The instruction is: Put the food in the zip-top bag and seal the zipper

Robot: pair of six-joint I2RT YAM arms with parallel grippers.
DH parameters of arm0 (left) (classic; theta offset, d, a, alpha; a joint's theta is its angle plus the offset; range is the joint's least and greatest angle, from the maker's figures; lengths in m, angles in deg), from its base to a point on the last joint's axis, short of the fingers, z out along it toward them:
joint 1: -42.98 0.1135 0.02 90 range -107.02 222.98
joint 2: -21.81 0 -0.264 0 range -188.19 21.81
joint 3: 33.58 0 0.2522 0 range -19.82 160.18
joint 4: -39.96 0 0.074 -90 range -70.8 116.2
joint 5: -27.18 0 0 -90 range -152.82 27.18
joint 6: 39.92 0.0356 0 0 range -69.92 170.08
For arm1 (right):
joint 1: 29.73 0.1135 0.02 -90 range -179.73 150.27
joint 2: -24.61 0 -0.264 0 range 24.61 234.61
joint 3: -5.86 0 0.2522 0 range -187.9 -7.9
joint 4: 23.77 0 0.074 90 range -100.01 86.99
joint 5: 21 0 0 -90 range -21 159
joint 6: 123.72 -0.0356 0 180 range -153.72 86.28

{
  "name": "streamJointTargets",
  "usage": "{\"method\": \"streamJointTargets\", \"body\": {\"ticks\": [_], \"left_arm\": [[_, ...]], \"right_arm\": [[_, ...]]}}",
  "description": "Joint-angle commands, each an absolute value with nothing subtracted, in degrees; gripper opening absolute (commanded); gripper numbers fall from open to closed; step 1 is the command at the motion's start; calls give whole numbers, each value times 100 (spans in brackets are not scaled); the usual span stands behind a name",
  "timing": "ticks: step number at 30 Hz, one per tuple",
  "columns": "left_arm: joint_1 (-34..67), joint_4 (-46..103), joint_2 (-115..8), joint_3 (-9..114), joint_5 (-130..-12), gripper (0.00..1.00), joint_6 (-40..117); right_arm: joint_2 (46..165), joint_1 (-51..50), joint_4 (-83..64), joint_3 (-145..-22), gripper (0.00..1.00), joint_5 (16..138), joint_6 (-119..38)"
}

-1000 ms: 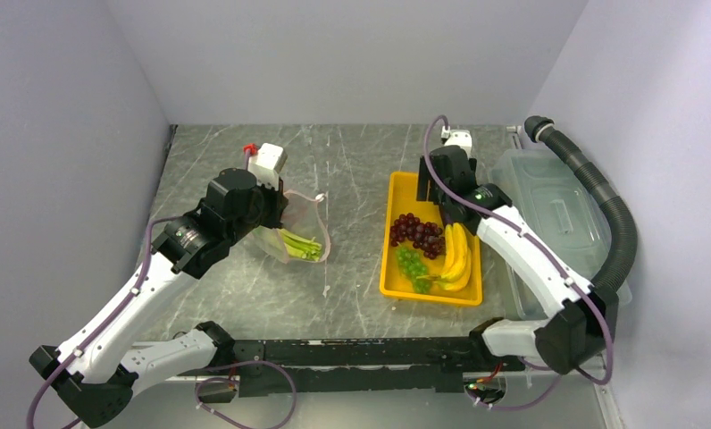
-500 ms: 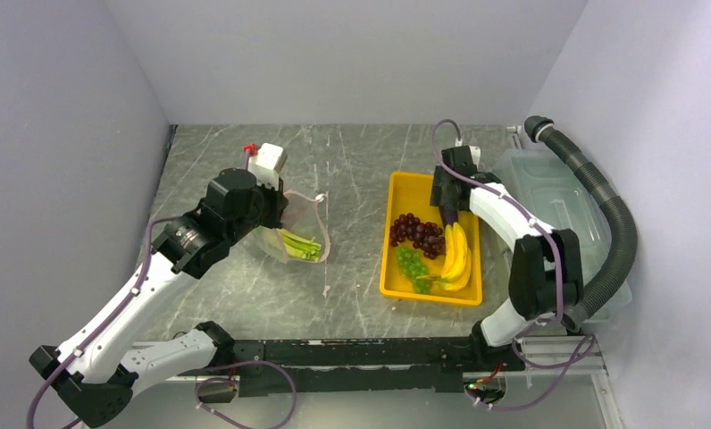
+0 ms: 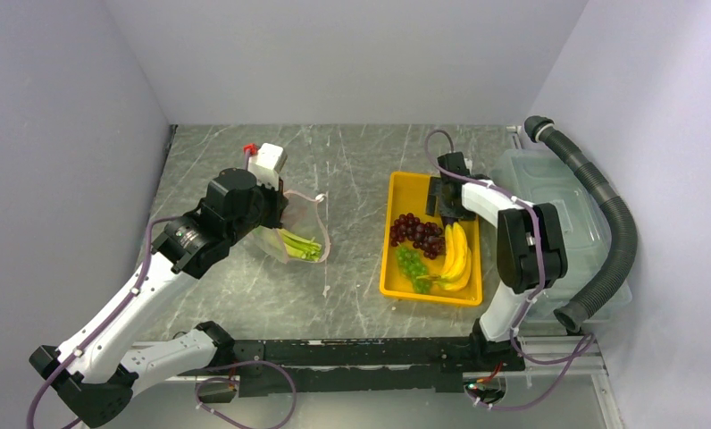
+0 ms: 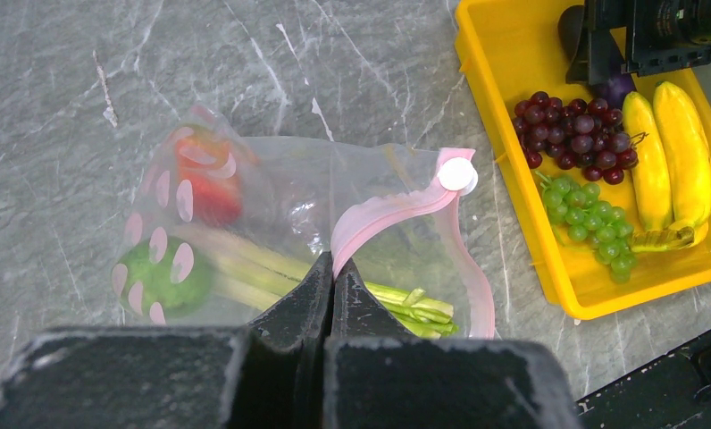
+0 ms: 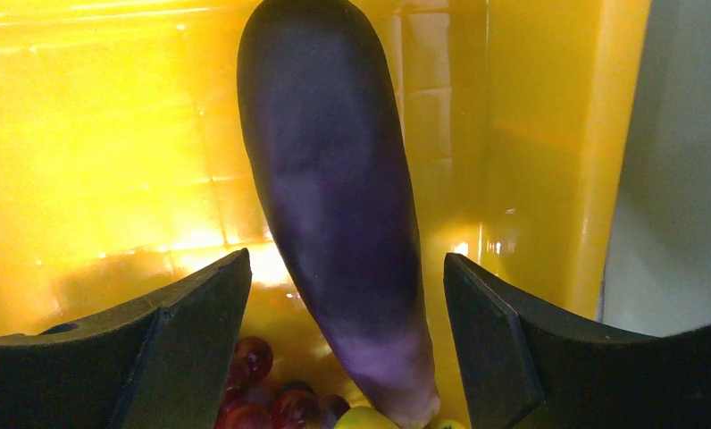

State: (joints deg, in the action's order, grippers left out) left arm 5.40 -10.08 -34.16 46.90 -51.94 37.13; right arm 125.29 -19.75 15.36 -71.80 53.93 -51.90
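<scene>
The clear zip-top bag (image 3: 300,225) lies left of the yellow tray (image 3: 404,189). My left gripper (image 4: 332,268) is shut on the bag's pink zipper strip (image 4: 397,210) and holds the mouth up. Inside the bag (image 4: 289,206) are a celery stalk (image 4: 414,308), a red piece (image 4: 211,183) and a green piece (image 4: 160,277). The tray holds purple grapes (image 3: 416,234), green grapes (image 3: 412,265), bananas (image 3: 457,255) and a purple eggplant (image 5: 334,179). My right gripper (image 5: 347,268) is open, low in the tray's far end (image 3: 443,201), one finger on each side of the eggplant without touching it.
A translucent lidded bin (image 3: 557,210) stands right of the tray, with a black corrugated hose (image 3: 615,223) curving over it. Grey walls close in the table on the left, back and right. The tray's side wall (image 5: 548,134) is close to my right finger.
My right arm has folded back and its gripper has come down into the tray's far end, around the eggplant. The left arm and the bag have not moved.
</scene>
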Motion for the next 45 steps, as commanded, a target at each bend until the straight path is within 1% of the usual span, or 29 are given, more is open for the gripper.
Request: {"method": "streamJointTargets", "body": {"ticks": [1, 9, 12, 17, 19, 23, 29, 34, 37, 40, 45], "left_arm": [[558, -861, -3320, 4733, -5132, 0, 3685], [558, -861, -3321, 4734, -5131, 0, 3683], [554, -857, -3312, 4733, -5146, 0, 3682], [558, -860, -3310, 4733, -5136, 0, 3686], [554, -861, -3312, 4737, -5138, 0, 3683], [556, -859, -3304, 4736, -5145, 0, 3686], [554, -856, -3304, 4738, -5148, 0, 3681], [555, -853, -3312, 4734, -5144, 0, 3688], [559, -858, -3321, 4736, -5148, 0, 3682], [558, -863, -3321, 4737, -5145, 0, 3681], [554, -856, -3343, 4739, -5139, 0, 3685]], "right_arm": [[12639, -2025, 1289, -7372, 81, 5388, -5130], [12568, -2024, 1247, -7303, 65, 5232, -5123], [12479, -2024, 1264, -7296, 53, 5221, -5104], [12179, -2024, 1289, -7285, 27, 5194, -5108], [11998, -2024, 1272, -7266, 24, 5108, -5119], [11624, -2007, 1249, -7216, 22, 4842, -5138], [11029, -1919, 1106, -7113, 21, 4731, -5113], [10539, -1774, 1078, -7121, 21, 4808, -5089], [10277, -1659, 1082, -7136, 21, 5073, -5069], [10035, -1443, 1114, -7140, 21, 5350, -5006], [9679, -811, 1380, -7247, 22, 5406, -4813]]}}
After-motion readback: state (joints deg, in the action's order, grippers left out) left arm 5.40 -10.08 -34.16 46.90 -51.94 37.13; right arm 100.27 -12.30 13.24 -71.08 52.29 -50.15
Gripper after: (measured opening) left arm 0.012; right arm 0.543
